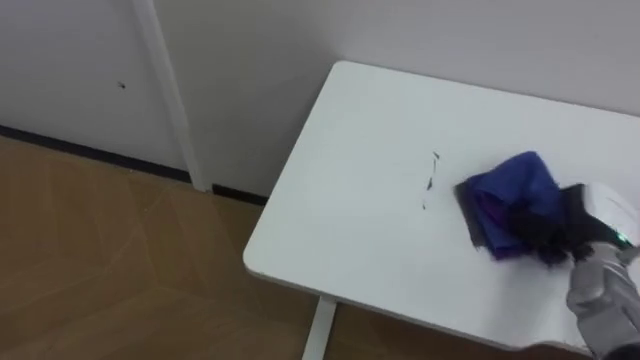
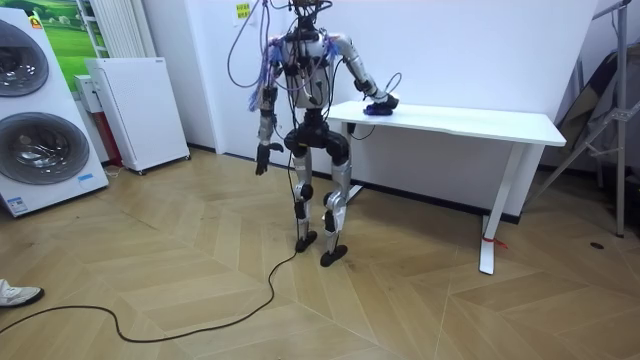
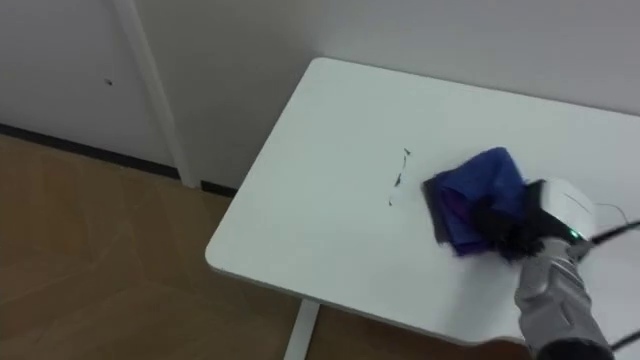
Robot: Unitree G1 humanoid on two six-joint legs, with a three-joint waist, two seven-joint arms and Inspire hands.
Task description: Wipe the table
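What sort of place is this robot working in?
Probably a test room fitted out like a home: a washing machine and a white cabinet side by side, a white table, a wooden floor.

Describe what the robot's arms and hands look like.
The right hand has black fingers and a white casing at its back with a small green light. A thin dark cable runs by the wrist. Its forearm is a grey metal tube. In the room view both arms look silver-grey, and the left hand is dark.

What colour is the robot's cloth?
The cloth is blue, partly purple; left eye view shows it best.
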